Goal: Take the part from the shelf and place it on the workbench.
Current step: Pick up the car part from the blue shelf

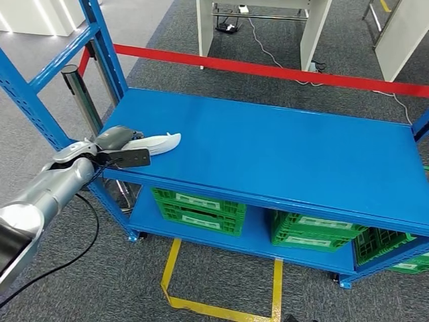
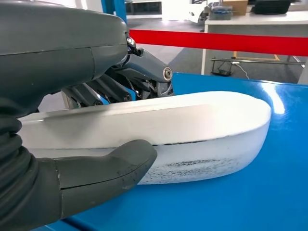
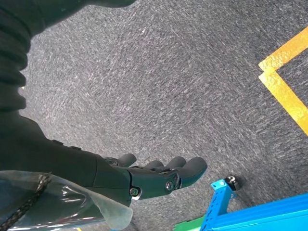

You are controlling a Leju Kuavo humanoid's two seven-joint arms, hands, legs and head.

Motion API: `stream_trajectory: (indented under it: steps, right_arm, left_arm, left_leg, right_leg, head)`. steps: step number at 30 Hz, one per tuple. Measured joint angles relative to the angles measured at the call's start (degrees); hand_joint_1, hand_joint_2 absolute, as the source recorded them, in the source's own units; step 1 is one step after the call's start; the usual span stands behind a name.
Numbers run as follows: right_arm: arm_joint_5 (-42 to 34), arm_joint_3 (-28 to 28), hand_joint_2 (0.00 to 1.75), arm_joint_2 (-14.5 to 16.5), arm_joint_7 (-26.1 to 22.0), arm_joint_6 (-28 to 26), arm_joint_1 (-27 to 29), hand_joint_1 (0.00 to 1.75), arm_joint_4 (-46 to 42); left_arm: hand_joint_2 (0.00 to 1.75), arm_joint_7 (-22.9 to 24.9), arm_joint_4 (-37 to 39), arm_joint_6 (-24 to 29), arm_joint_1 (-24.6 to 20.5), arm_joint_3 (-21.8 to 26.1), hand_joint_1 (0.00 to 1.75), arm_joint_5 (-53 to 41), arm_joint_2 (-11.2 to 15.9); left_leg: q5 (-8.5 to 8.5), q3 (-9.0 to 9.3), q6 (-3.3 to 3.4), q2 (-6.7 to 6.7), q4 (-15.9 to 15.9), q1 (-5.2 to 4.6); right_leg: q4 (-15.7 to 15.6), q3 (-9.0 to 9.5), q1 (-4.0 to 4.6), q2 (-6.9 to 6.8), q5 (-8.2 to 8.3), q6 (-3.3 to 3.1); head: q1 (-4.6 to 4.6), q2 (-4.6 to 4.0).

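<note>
A long white curved part [image 1: 161, 143] lies at the left end of the blue shelf top [image 1: 283, 147]. My left hand [image 1: 117, 147] is around its near end. In the left wrist view the thumb [image 2: 109, 168] lies along one side of the white part [image 2: 203, 130] and the dark fingers [image 2: 145, 72] reach over the other side, so the hand grips it while it still rests on the blue surface. My right hand [image 3: 160, 175] hangs over the grey carpet, fingers extended and apart, holding nothing.
Green crates [image 1: 200, 209] sit on the lower shelf level. A red barrier tape [image 1: 283, 70] runs behind the shelf. Blue uprights [image 1: 106, 47] stand at the left corner. Yellow floor tape [image 1: 222, 305] marks the carpet in front; white table legs [image 1: 205, 30] stand beyond.
</note>
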Motion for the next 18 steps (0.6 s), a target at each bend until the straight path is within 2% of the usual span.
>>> stream_trajectory:
  steps: [9, 18]
  right_arm:
    - [0.3, -0.8, 1.75, 0.0, 0.0, 0.0, 0.3, 0.00, 0.0]
    - [0.9, -2.2, 1.75, 0.0, 0.0, -0.1, 0.4, 0.00, 0.0]
  left_arm:
    - [1.75, -0.5, -1.5, 1.1, 0.0, 1.3, 1.75, -0.1, -0.8]
    - [1.75, -0.2, -9.1, 0.0, -2.2, 2.4, 1.75, 0.1, -0.4]
  left_leg:
    - [0.00, 0.01, 0.00, 0.00, 0.0, 0.00]
    - [0.00, 0.00, 0.01, 0.00, 0.0, 0.00]
  right_leg:
    - [0.0, -0.01, 0.00, 0.01, 0.00, 0.00]
    - [0.0, -0.01, 0.00, 0.02, 0.00, 0.00]
  head:
    - [0.01, 0.00]
    - [0.00, 0.00]
